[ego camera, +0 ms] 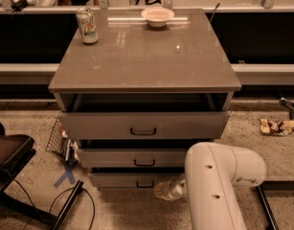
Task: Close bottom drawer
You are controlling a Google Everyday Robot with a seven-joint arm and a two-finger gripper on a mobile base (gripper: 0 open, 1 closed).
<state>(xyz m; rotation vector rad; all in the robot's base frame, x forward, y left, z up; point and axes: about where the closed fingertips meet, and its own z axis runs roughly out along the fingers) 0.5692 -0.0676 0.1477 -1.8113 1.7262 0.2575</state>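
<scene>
Worktop [137, 56]: glossy grey-brown. Can [87, 25]: green & white w/ silver top. Bowl [157, 16]: pale pinkish-white. Bottom drawer [113, 180]: grey-beige front, dark handle. Tool [165, 189]: cream-white, at that drawer's front, R end. Arm [223, 174]: white. Floor [118, 212]: speckled beige w/ blue tape X [66, 176].

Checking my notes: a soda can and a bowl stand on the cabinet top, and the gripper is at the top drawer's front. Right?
No: the camera view shows the gripper at the front of the bottom drawer, not the top drawer. The soda can and bowl do stand on the cabinet top.
</scene>
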